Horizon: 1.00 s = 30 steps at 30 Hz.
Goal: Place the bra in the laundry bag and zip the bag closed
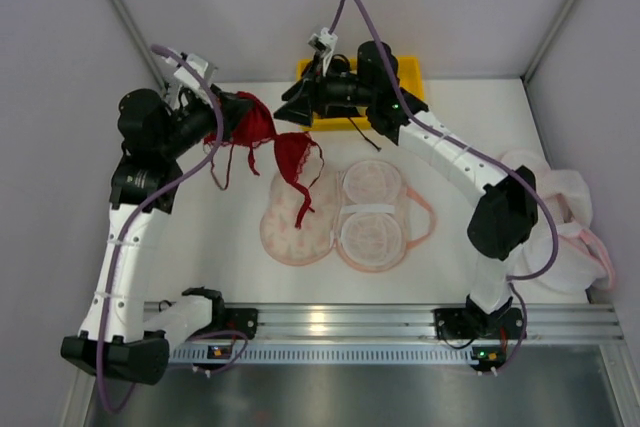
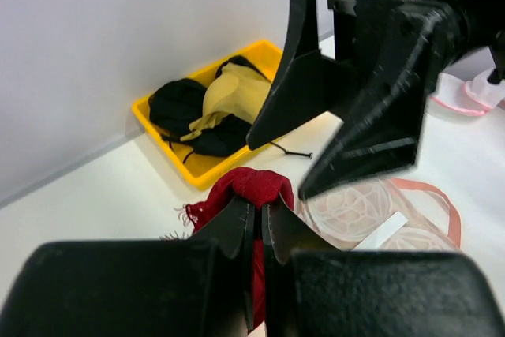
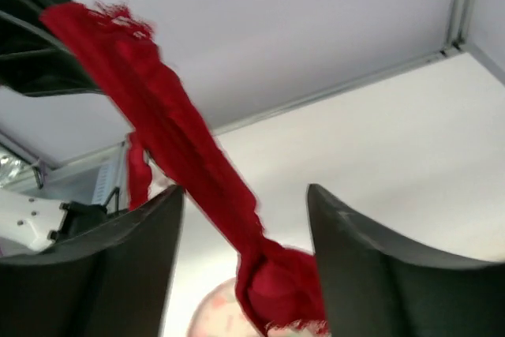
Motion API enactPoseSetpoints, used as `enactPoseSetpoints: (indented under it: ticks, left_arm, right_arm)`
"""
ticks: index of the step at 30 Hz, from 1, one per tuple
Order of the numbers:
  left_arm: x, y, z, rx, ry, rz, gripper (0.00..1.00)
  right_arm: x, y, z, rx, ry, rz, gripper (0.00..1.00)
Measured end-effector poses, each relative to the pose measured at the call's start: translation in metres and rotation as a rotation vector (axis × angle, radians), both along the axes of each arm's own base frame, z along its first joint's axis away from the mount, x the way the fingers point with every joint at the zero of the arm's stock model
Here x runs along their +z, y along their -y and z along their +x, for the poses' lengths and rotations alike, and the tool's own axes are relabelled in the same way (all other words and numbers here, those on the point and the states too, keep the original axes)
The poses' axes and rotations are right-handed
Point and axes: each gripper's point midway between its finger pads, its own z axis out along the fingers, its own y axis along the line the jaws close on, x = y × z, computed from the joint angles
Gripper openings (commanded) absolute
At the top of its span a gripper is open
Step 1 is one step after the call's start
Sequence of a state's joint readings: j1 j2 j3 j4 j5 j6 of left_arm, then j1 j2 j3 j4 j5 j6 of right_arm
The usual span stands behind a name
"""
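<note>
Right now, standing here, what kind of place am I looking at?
Probably a robotics test booth, not a home laundry: a white table boxed in by plain walls, two robot arms bolted to a metal rail, and a yellow tray of garments.

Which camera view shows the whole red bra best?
The top external view: both cups of the bra and its thin straps show there. The left wrist view shows only a bunch pinched in the left tool; the right wrist view, a stretched strip beyond the open right tool.
</note>
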State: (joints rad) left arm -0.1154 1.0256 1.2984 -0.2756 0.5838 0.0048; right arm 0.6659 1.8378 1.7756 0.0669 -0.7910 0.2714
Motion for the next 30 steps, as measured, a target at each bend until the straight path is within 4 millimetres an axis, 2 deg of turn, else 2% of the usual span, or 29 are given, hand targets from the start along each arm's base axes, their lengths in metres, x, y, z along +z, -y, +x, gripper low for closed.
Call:
enactPoseSetpoints:
  ticks: [2, 5, 8, 12, 18, 26, 30]
  left_arm:
    - [-0.007, -0.002, 0.013, 0.027, -0.053, -0.002, 0.0]
    - [-0.024, -0.004, 0.031, 0.057, -0.13, 0.0, 0.0]
    - [-0.044, -0.004, 0.038, 0.066, -0.207, 0.005, 0.0]
    - [-0.053, -0.004, 0.04, 0.072, -0.242, 0.006, 0.0]
    - [-0.048, -0.002, 0.039, 0.064, -0.238, -0.001, 0.0]
    - [-0.028, 0.0, 0.04, 0.057, -0.213, -0.026, 0.0]
    - [-0.025, 0.002, 0.044, 0.055, -0.221, -0.039, 0.0]
  right_arm:
    - [-0.02, -0.004, 0.013, -0.028, -0.044, -0.028, 0.91]
    - [-0.045, -0.001, 0.024, -0.078, -0.093, -0.072, 0.91]
    - [-0.067, 0.012, 0.019, -0.102, -0.106, -0.111, 0.91]
    - [-0.107, 0.027, 0.001, -0.09, -0.094, -0.178, 0.93]
    - [-0.178, 0.03, -0.024, -0.051, -0.136, -0.264, 0.97]
    - [-0.216, 0.008, -0.016, -0.042, -0.13, -0.262, 0.99]
    - [-0.229, -0.007, -0.017, -0.045, -0.119, -0.253, 0.98]
